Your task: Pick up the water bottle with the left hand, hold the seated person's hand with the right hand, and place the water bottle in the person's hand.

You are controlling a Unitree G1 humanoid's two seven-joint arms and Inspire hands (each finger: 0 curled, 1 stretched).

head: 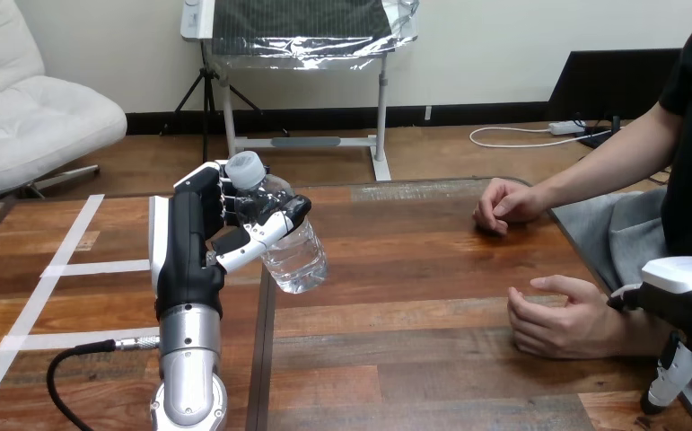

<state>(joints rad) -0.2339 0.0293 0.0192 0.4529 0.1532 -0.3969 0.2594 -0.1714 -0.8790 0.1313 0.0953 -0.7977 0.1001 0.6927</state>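
Observation:
My left hand (200,235) is raised above the table's left half, fingers and thumb curled round a clear water bottle (298,258) with a pale cap. The bottle is tilted, cap up and to the left, base down and to the right, clear of the tabletop. The person's nearer hand (556,321) rests loosely curled on the table near its right edge. My right hand (688,294) sits at that hand's wrist, touching or just beside it; whether it grips the wrist cannot be told.
The person's other hand (503,204) lies as a loose fist on the far right of the wooden table (414,359). White tape lines (64,267) cross the table's left part.

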